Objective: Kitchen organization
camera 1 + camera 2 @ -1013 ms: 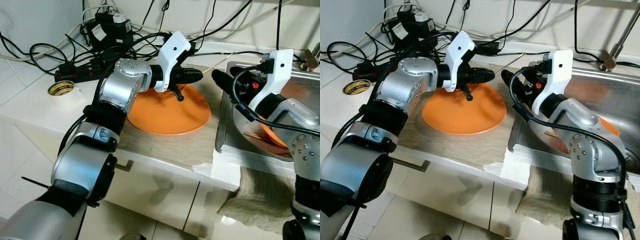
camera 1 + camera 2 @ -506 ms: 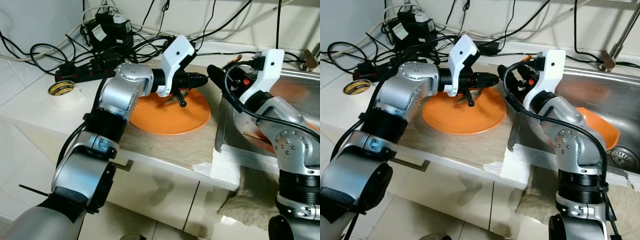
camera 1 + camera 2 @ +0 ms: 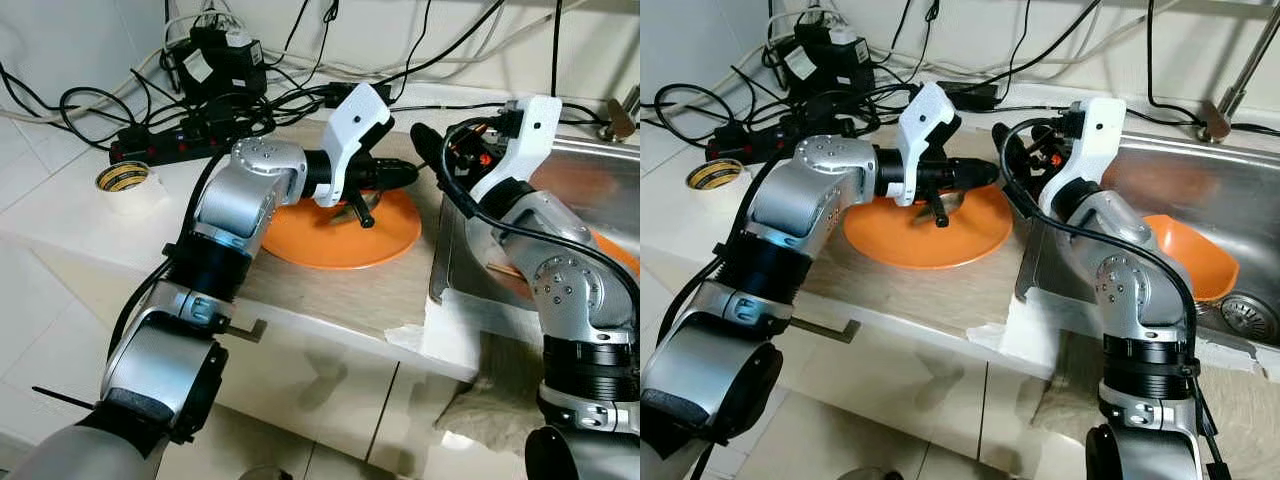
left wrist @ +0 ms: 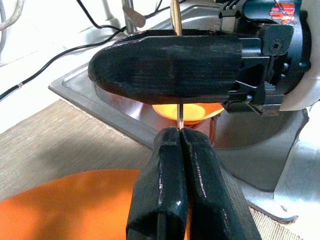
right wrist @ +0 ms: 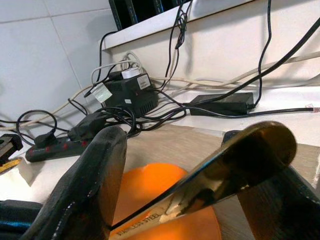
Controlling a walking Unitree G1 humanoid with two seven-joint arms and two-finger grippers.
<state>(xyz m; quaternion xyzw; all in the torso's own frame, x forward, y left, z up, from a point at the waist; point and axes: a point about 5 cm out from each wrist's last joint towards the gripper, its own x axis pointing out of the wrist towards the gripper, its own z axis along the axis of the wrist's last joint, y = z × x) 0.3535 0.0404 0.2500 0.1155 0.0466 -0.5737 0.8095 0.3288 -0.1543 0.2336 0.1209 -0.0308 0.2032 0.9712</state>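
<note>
Taking the orange plate on the counter as landmark: directly above it the left gripper is pinched on a stainless steel spoon, gripping its handle. Just beyond the plate's sink-side edge, the right gripper stands spread around the end of the spoon's handle. Farther off, an orange bowl lies in the sink. This looks like a hand-to-hand transfer; next the right fingers likely need to close before the left lets go.

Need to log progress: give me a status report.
Left gripper shut on stainless steel utensil above round orange plate. Right gripper open around utensil's end. Black cables behind, clear.
</note>
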